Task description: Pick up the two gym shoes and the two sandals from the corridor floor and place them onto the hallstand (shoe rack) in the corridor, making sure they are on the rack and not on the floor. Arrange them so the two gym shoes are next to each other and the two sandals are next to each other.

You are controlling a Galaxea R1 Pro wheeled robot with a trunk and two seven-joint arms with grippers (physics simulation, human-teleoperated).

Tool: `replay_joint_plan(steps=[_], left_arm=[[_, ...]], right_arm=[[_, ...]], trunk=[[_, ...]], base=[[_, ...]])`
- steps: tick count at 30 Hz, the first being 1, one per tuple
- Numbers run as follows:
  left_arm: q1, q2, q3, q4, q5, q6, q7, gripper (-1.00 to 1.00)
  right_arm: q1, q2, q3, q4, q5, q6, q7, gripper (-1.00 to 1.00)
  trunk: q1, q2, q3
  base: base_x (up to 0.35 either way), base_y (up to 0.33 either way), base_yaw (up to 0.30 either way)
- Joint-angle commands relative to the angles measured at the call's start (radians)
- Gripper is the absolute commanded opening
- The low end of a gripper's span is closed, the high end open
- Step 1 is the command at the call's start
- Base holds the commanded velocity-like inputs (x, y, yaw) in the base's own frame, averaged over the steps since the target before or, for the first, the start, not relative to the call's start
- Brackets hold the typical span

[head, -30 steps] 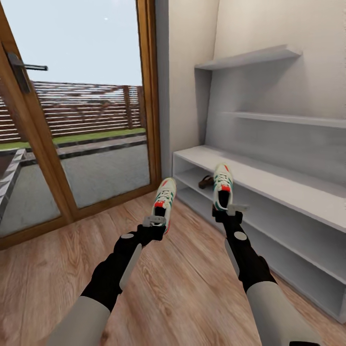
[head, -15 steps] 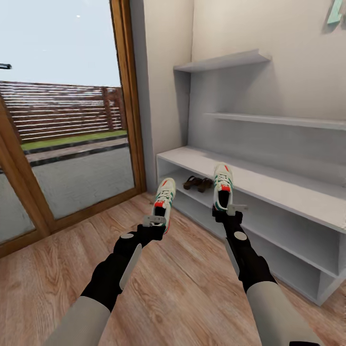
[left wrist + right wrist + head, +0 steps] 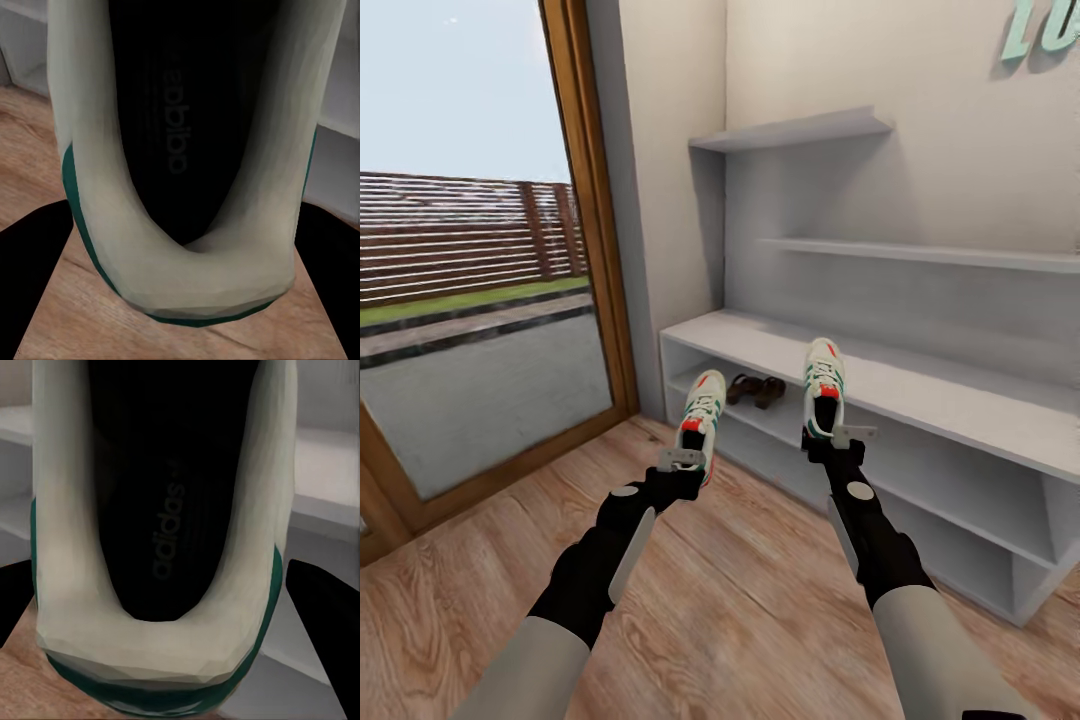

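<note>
You have a gym shoe in each claw, gripped at the heel so the toes point away toward the rack, ready to slide in toe-first. Your left gripper [image 3: 682,462] is clamped on the left gym shoe [image 3: 701,410], which hangs over the corridor floor [image 3: 740,590] just short of the unit. Your right gripper [image 3: 840,440] is clamped on the right gym shoe [image 3: 822,385], held a little higher and farther, in front of the bench top. Both are cream-white with green stripes and red-orange accents; the wrist views look straight into the dark insoles, with a green-edged heel rim [image 3: 187,300] nearest the camera. Beyond them stands the hallstand [image 3: 960,400], pale grey. The two sandals [image 3: 754,390], dark brown, already sit side by side at the left end of its upper open shelf, so I judge the space to their right suits the sneakers.
</note>
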Motion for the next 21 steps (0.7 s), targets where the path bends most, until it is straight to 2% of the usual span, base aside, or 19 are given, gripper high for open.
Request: replay_joint_plan(steps=[1,21], left_arm=[[0.0,0.0,0.0,-0.001,0.01,0.005,0.002,-1.0],[0.0,0.0,0.0,-0.001,0.01,0.005,0.002,-1.0]], right_arm=[[-0.001,0.001,-0.003,0.0,0.01,0.002,-0.001,-1.0],[-0.001,0.001,-0.003,0.0,0.01,0.002,-0.001,-1.0]], trunk=[[0.0,0.0,0.0],[0.0,0.0,0.01]], base=[[0.215,0.201,-0.249],[0.014,0.013,-0.249]])
